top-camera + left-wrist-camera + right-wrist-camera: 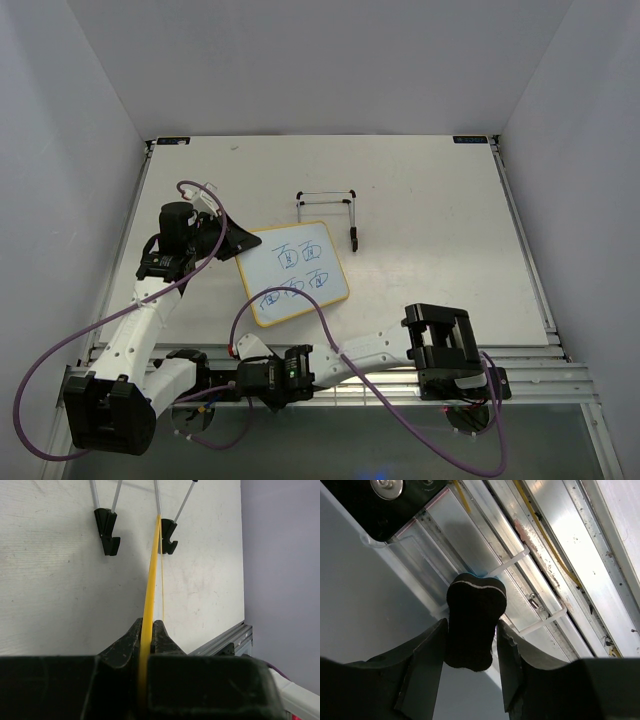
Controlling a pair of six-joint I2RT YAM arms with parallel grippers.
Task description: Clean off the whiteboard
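Observation:
The whiteboard (296,273) has a yellow-tan frame and several blue handwritten marks. It is held tilted above the left middle of the table. My left gripper (236,243) is shut on its left edge. In the left wrist view the board shows edge-on as a thin yellow strip (150,587) pinched between the jaws of the left gripper (148,626). My right gripper (468,408) hangs past the table's front edge at the lower middle. In the right wrist view the right gripper (472,628) is part open around the black bone-shaped eraser (474,615), above the metal rails.
The silver wire easel stand (330,203) sits on the table just beyond the whiteboard; its two black feet (107,532) show ahead in the left wrist view. Aluminium rails (560,555) run along the table's front edge. White walls enclose the table on three sides.

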